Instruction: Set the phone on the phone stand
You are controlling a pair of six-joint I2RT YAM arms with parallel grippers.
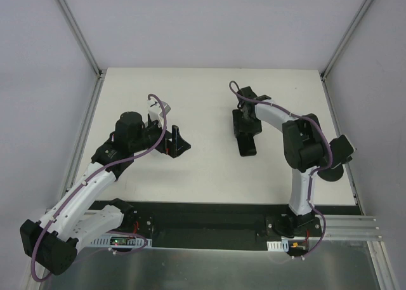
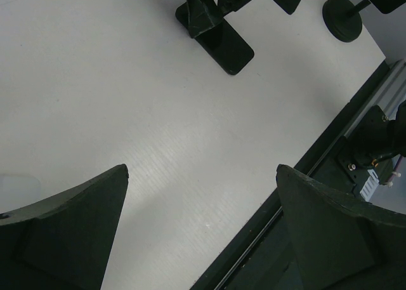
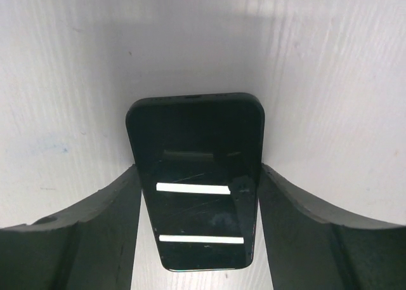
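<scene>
Hanging above the white table (image 1: 209, 99) on the left side, the left gripper (image 1: 174, 141) was held with its dark, wedge-shaped fingers spread wide and nothing between them. It was judged to be parked there so that the other arm was left room.

Further right, near the middle of the table, the phone (image 1: 247, 147) was seen lying flat with its screen up. It was a thin black slab with rounded corners, its faintly scratched glass glossy enough to mirror two bright strips of light. The right gripper (image 3: 198, 169) was set over one end of it, with the matte, curved fingers pressed against the two long edges, so the phone appeared to be clamped across its width. That hold was likely chosen because the narrow sides offer the only purchase on so flat a thing. The phone was not yet raised off the surface.

At the far right, beside the right arm's elbow and well apart from the phone, the phone stand (image 2: 342, 20) was found empty. It was made up of a round black foot, a short stem and a tilted plate, partly hidden by the arm in the top view
</scene>
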